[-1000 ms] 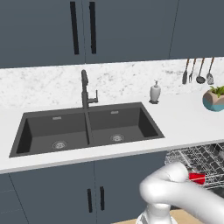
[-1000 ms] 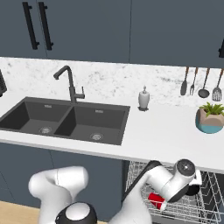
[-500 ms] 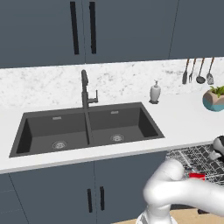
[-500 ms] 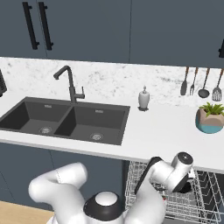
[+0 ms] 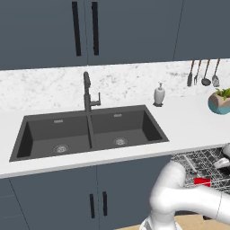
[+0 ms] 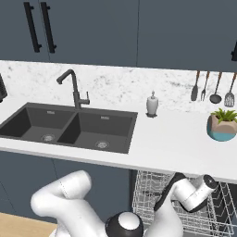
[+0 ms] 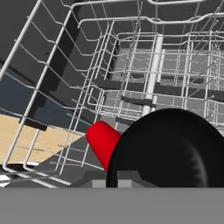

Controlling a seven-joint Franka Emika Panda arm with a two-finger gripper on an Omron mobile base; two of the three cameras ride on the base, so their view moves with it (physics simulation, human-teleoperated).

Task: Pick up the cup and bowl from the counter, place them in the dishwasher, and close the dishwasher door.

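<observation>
The black bowl (image 7: 170,148) looms large and close in the hand view, and my gripper (image 7: 123,178) is shut on its near rim. Just behind it the red cup (image 7: 101,140) lies tilted in the dishwasher's upper wire rack (image 7: 131,65). From the left base view, the cup (image 5: 202,181) rests in the pulled-out rack (image 5: 193,161) beside my wrist. The right base view has my hand low over the rack (image 6: 148,190), under the white counter (image 6: 176,143). A dark slate panel (image 7: 30,105) lying flat below the rack looks like the open dishwasher door.
A dark double sink (image 5: 90,130) with a black faucet (image 5: 87,92) is set in the counter. A white soap dispenser (image 5: 159,95), a teal plant pot (image 5: 219,102) and hanging utensils (image 5: 204,74) stand at the back right. Wooden floor (image 7: 39,140) lies beyond the rack.
My arm's lower links have swung to the right while the hand has stayed over the rack and sunk a little. The red cup has not moved.
</observation>
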